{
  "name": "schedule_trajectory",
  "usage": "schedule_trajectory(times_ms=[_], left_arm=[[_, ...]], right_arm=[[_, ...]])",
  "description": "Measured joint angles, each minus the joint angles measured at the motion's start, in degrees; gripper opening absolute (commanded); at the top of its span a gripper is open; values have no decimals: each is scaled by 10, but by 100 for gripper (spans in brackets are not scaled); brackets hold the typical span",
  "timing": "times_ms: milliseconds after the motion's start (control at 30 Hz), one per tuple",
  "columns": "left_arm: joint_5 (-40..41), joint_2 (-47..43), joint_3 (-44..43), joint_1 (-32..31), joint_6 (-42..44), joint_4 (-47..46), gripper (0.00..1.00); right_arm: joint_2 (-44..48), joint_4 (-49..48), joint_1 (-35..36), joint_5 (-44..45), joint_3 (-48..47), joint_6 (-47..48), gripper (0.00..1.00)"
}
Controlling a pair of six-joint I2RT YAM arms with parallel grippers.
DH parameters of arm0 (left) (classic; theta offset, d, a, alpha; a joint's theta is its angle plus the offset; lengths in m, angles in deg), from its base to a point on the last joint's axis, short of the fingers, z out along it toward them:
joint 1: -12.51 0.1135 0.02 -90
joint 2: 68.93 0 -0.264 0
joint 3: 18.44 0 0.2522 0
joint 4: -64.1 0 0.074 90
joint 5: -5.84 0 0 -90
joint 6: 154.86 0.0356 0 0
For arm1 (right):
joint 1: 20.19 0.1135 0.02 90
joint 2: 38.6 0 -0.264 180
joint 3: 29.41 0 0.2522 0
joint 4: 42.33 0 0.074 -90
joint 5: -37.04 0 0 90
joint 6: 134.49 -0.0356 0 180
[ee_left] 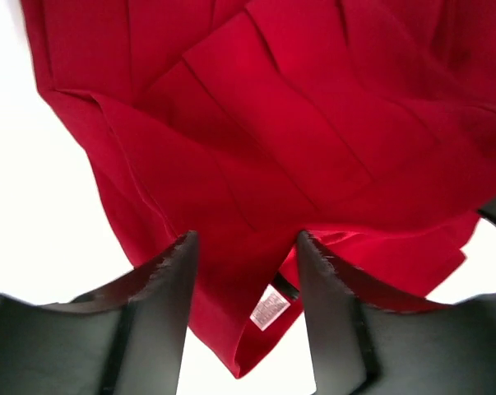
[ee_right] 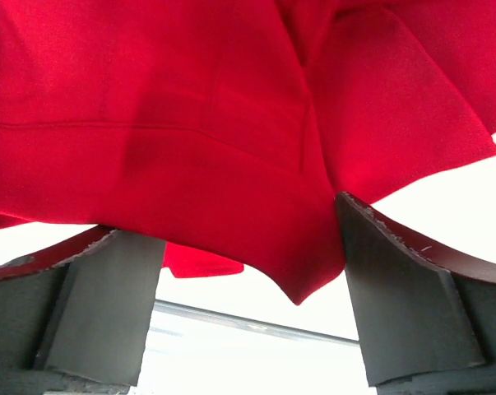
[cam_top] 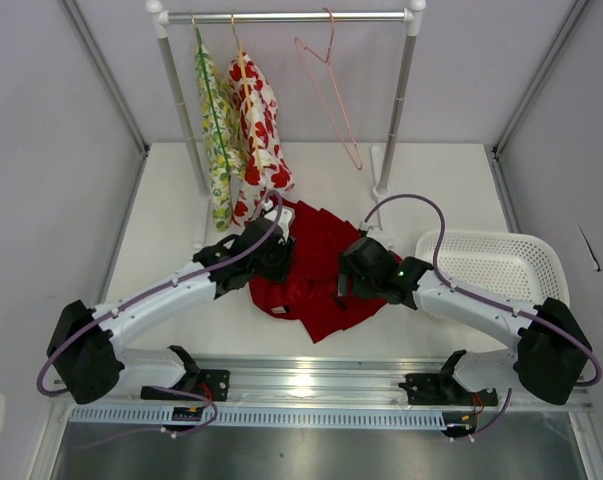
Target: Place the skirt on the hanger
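Note:
The deep red pleated skirt (cam_top: 316, 270) lies crumpled on the white table between my two grippers. The pale pink wire hanger (cam_top: 333, 95) hangs empty by its hook on the rail at the back. My left gripper (cam_top: 273, 255) is at the skirt's left edge. In the left wrist view it (ee_left: 246, 247) is open, with skirt fabric (ee_left: 256, 123) and its small white label (ee_left: 270, 308) between the fingers. My right gripper (cam_top: 355, 268) is at the skirt's right side. In the right wrist view it (ee_right: 239, 239) is open wide, with a corner of the skirt (ee_right: 231, 148) between the fingers.
A rail on two white posts (cam_top: 281, 17) stands at the back. It carries a green hanger with a yellow-green floral garment (cam_top: 217, 140) and an orange hanger with a white, red-printed garment (cam_top: 258, 130). A white basket (cam_top: 496, 265) sits at the right.

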Motion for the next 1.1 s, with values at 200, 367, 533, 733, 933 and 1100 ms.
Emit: schedule_trajectory(times_ms=[200,367,533,733,933,1100], left_arm=[[2,57,-6,8,9,8,2],[11,106,-12,50,-12,4,0],[17,143,-5,68,-40,-18,0],[-4,168,2,78,-56,-51,37],[-30,131,12,78,-58,-50,62],[-35,39,-2,72,-50,-21,70]], right_arm=[[59,-11,2,14,53,-35,95],[134,-40,-2,21,94,-54,93],[108,-90,-64,-5,114,-50,87],[30,-118,-89,-14,106,-32,87],[28,-111,-89,-14,66,-17,88],[63,-98,-89,-14,48,-14,88]])
